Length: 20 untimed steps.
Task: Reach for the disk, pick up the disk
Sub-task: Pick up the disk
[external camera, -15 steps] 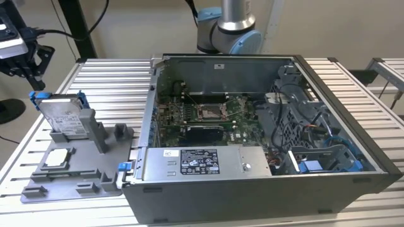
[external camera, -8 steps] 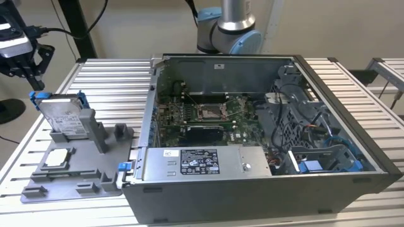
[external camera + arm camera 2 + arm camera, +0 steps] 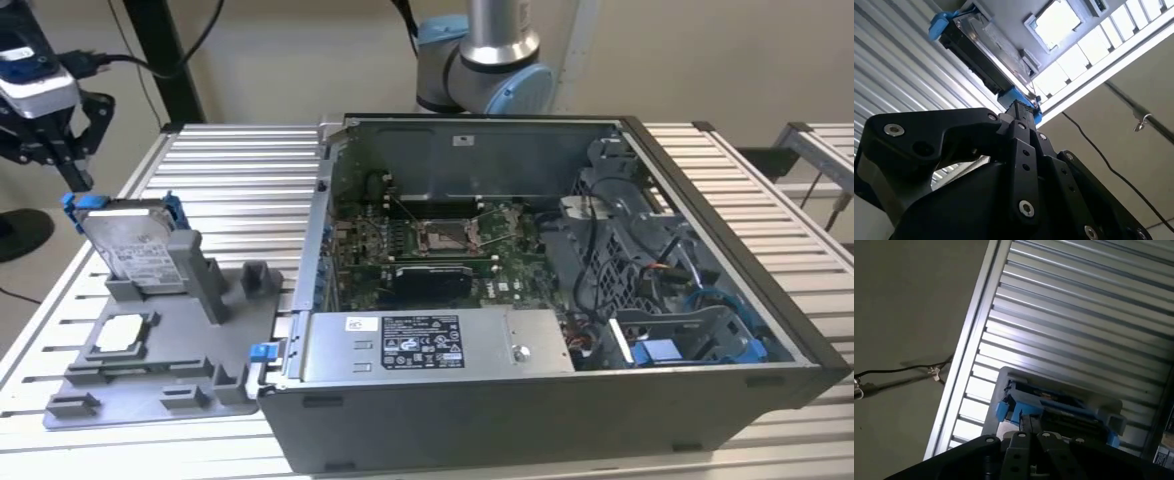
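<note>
Our fingers (image 3: 80, 181) look pressed together, tips just above the disk (image 3: 134, 250)'s top blue corner; it stands on edge in its grey stand (image 3: 187, 352), directly below them.

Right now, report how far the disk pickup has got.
In hand: the reach. The gripper sits just above the blue rail on top of the disk. Not begun: the grasp, though the gripper has closed. Left: the lift, as the disk stands upright in its grey holder.
</note>
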Tool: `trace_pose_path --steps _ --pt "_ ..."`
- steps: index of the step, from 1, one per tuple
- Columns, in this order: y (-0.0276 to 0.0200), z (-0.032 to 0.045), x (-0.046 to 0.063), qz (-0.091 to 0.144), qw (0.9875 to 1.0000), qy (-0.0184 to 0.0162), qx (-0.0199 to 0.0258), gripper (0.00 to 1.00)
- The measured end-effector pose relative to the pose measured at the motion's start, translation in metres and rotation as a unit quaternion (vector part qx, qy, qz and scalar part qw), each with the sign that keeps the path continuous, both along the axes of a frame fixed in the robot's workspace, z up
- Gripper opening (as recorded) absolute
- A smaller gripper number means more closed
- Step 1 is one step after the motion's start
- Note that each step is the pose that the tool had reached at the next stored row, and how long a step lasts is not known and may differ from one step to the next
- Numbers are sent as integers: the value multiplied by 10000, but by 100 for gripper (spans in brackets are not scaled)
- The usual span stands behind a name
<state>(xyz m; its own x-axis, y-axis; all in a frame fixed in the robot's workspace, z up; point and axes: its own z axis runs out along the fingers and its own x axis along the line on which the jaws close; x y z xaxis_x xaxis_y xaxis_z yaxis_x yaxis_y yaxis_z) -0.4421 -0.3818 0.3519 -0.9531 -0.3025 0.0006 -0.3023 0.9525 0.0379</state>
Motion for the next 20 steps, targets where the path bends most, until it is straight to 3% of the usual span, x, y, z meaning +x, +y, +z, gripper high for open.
trace_pose_path --steps 5,10,14,20 --pt "0 0 0 415 9991 0 0 0" --pt "0 0 0 866 9962 0 0 0" --pt "0 0 0 1229 9924 0 0 0" --pt "0 0 0 1774 9841 0 0 0"
